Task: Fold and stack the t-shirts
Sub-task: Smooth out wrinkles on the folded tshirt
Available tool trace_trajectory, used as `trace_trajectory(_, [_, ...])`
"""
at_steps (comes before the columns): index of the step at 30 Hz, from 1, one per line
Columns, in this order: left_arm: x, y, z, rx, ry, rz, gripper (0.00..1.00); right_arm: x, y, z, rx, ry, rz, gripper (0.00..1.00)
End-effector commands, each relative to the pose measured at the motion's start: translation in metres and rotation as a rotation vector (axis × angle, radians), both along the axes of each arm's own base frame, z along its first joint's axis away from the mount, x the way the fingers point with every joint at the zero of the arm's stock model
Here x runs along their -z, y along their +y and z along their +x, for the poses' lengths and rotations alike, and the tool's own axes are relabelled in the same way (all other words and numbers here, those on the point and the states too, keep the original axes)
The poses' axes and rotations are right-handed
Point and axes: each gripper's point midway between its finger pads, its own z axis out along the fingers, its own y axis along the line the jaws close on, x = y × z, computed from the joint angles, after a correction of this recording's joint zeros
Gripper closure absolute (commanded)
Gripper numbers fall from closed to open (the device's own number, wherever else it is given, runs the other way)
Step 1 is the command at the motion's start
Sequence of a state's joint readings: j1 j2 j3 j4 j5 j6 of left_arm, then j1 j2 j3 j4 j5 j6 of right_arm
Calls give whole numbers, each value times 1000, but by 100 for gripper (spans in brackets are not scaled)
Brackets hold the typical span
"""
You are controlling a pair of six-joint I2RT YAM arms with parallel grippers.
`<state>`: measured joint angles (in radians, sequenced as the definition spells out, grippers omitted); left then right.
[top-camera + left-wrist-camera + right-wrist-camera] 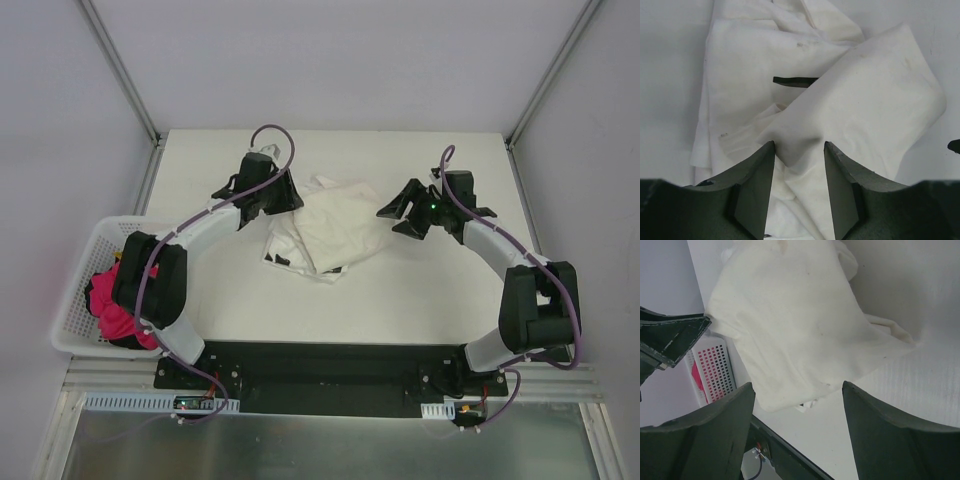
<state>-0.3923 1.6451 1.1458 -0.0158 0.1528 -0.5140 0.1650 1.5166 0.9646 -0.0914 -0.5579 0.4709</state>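
The t-shirts lie in a rumpled pile mid-table. The plain cream-white one (pixel 340 222) lies on top. The white one with black marks (pixel 285 255) sticks out beneath it at the left and front. My left gripper (pixel 292 203) is at the pile's left edge. In the left wrist view its jaws (pixel 799 145) stand apart over a raised fold of the cream shirt (pixel 875 100), and the cloth runs between the fingers. A black bar shows on the printed shirt (pixel 740 85). My right gripper (pixel 390 220) hovers open just right of the pile, with nothing between its fingers (pixel 798 384).
A white laundry basket (pixel 80 290) with a pink garment (pixel 110 300) stands off the table's left edge, also seen in the right wrist view as the basket (pixel 715 367). The black base rail (pixel 320 360) runs along the near edge. Metal frame posts rise at the back corners.
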Motion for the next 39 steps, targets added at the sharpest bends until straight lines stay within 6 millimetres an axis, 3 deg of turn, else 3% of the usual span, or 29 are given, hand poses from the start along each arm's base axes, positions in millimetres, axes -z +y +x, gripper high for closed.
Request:
trace_trajectory(1, [-15,-15,15,26,-45,-54,57,-13,1,10,1,-43,25,27])
trace_trajectory(7, [-10,-17,20,27,-41,-49,57,-10,-3,13,8,-36,26,28])
trace_trajectory(11, [-8,-19,21,34,-35,-58,65,-7,-2,14,3,-34,35,38])
trace_trajectory(13, [-8,-18,21,30,-36,-55,74,-7,-1,15,6,-29,43,43])
trace_trajectory(15, [-8,-18,20,29,-33,-56,90,-7,-2,16,10,-30,47,47])
trace_trajectory(19, [-6,-17,19,28,-31,-51,99,-10,-4,16,17,-35,54,49])
trace_trajectory(27, [6,-19,16,33,1,-55,100,-13,-7,15,26,-40,58,53])
trace_trajectory(39, [-7,-3,0,-5,-27,-36,100,-9,-3,21,23,-30,88,52])
